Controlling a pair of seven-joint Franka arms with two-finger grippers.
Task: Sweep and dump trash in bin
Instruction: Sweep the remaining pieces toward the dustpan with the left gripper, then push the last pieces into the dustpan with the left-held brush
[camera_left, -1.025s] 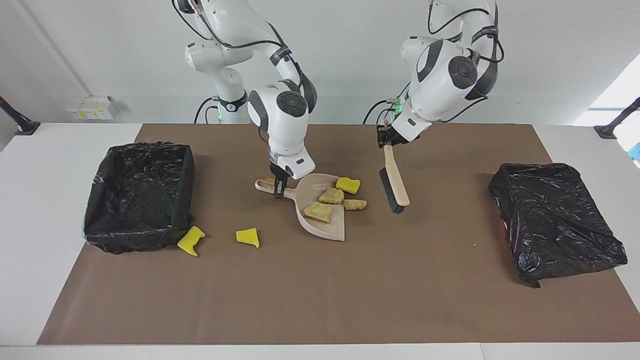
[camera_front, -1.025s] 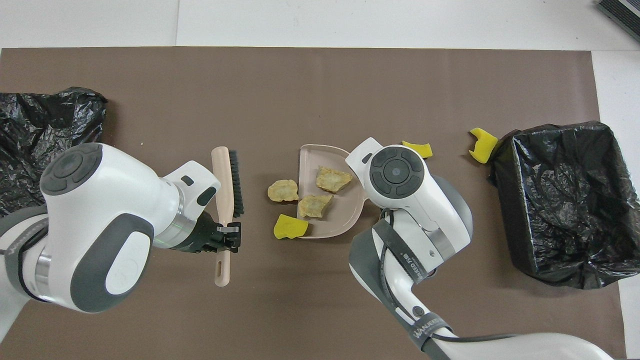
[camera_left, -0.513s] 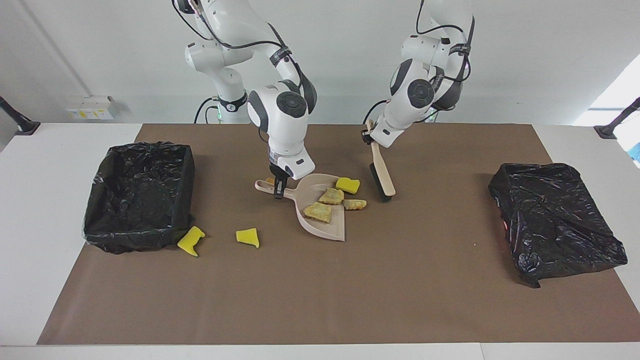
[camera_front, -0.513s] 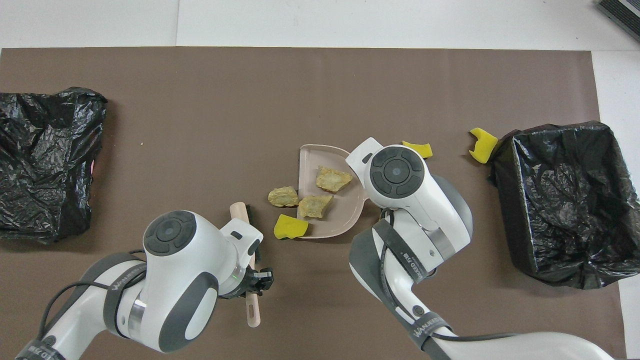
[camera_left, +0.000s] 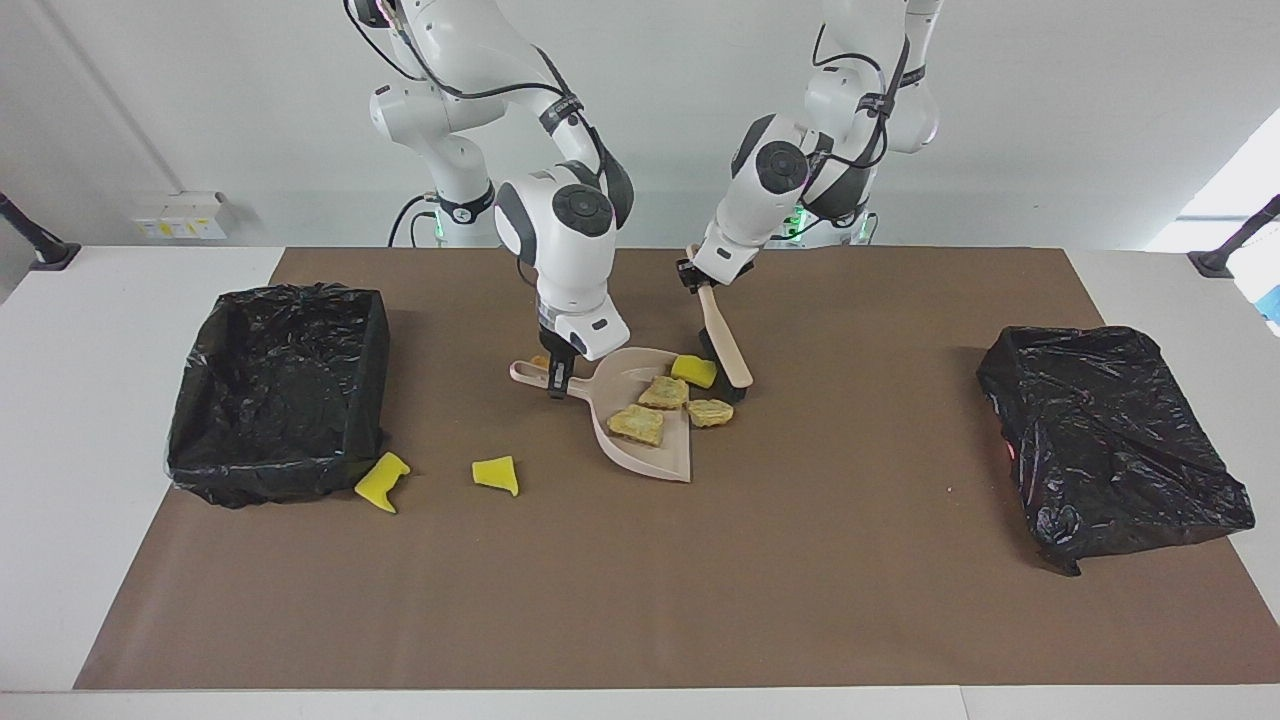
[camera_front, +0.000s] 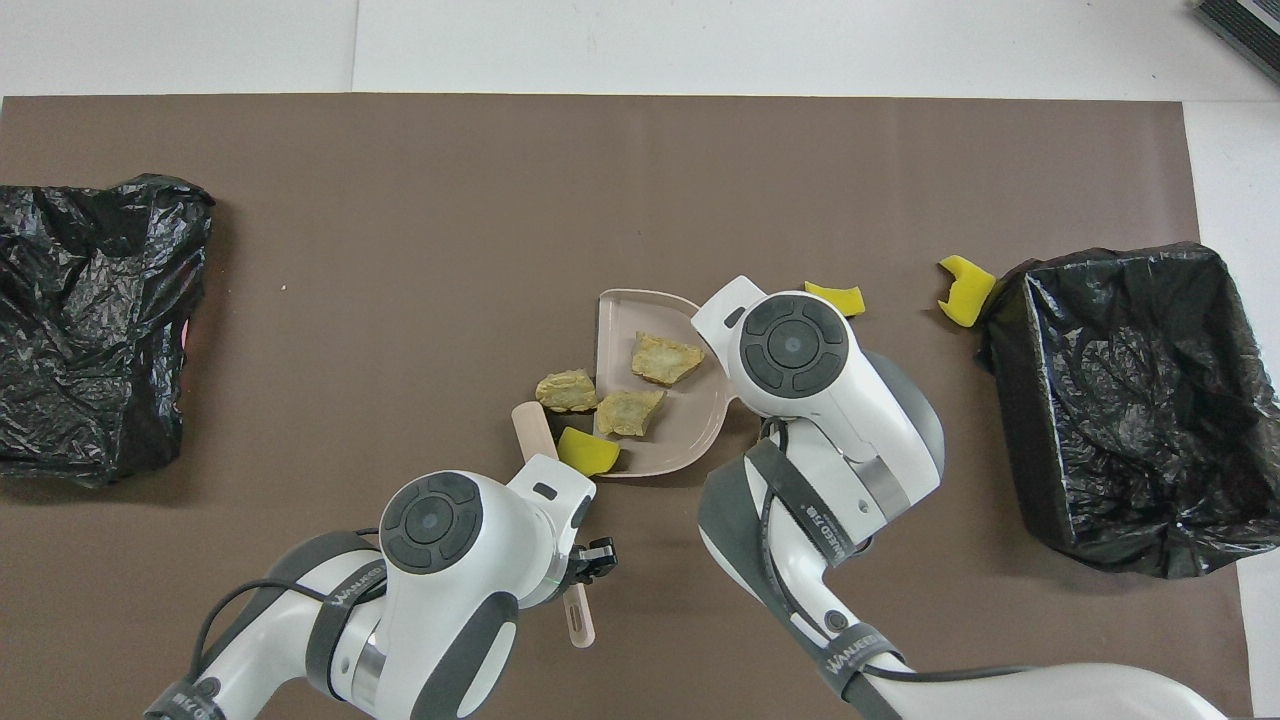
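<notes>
At mid-tabletop, the right gripper (camera_left: 558, 385) pinches the beige plastic dustpan (camera_left: 640, 425) by its handle, pinning it flat to catch trash. Its mouth faces the left gripper (camera_left: 697, 278), clamped on the wooden brush (camera_left: 724, 348), whose bristles touch a yellow sponge piece (camera_left: 694, 370). Two tan foam chunks (camera_left: 650, 408) lie inside, one at the lip; two yellow scraps (camera_left: 440, 478) lie near the lined black bin (camera_left: 280, 390).

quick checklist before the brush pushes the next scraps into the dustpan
1. Left claw shut on brush handle: ok.
2. Right claw shut on dustpan handle: ok.
3. Brush head down beside yellow scrap at the pan mouth: ok.
4. Tan scrap fully in the pan: not ok, it lies at the lip.
5. Two yellow scraps near the bin swept: not ok.
6. Bristles touching the mat: cannot tell.
</notes>
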